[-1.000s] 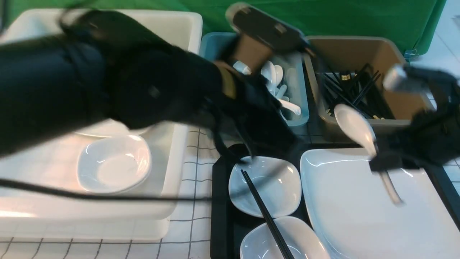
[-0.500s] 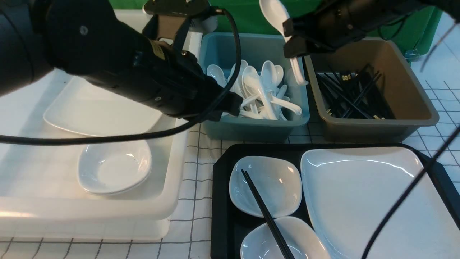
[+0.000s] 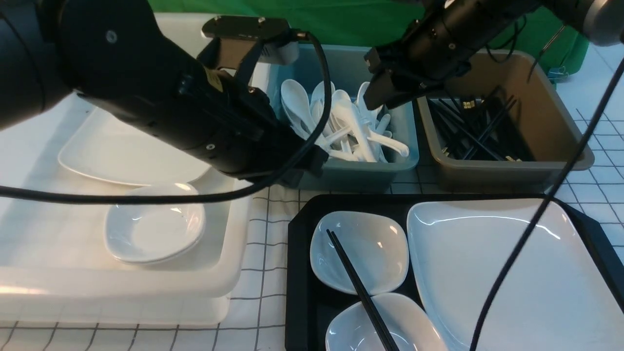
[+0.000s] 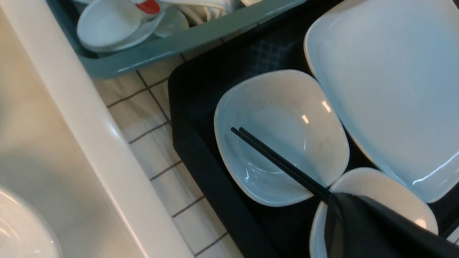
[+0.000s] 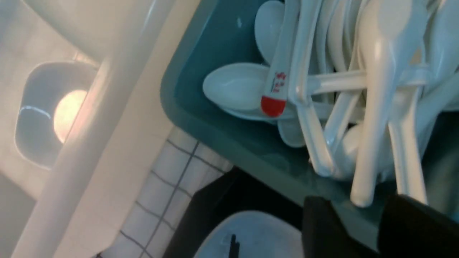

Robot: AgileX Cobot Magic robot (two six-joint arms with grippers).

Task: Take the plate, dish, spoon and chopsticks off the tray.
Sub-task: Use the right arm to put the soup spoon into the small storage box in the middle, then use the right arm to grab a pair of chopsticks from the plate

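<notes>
The black tray [image 3: 300, 273] holds the large white plate [image 3: 487, 273] on its right and two small white dishes [image 3: 360, 248] [image 3: 380, 326] on its left. The black chopsticks [image 3: 358, 287] lie across both dishes. My right gripper [image 3: 378, 95] is low over the blue tub, its jaws apart. In the right wrist view a plain white spoon [image 5: 376, 107] lies on the spoon pile, its handle end just beyond the fingertips [image 5: 322, 229]. My left gripper [image 3: 302, 165] hangs by the blue tub's front left corner. One dark finger [image 4: 358, 222] shows above the nearer dish; its state is unclear.
The blue tub [image 3: 351, 170] holds several white spoons, one with a red mark [image 5: 274, 104]. A brown tub [image 3: 512, 170] holds black chopsticks. A white tub [image 3: 146, 282] on the left holds a plate [image 3: 126, 156] and a dish [image 3: 156, 224]. A black cable [image 3: 531, 234] hangs over the plate.
My right gripper carried the spoon from above the plate up over the blue tub, then let go of it from above; the spoon is no longer raised. My left arm swung back left.
</notes>
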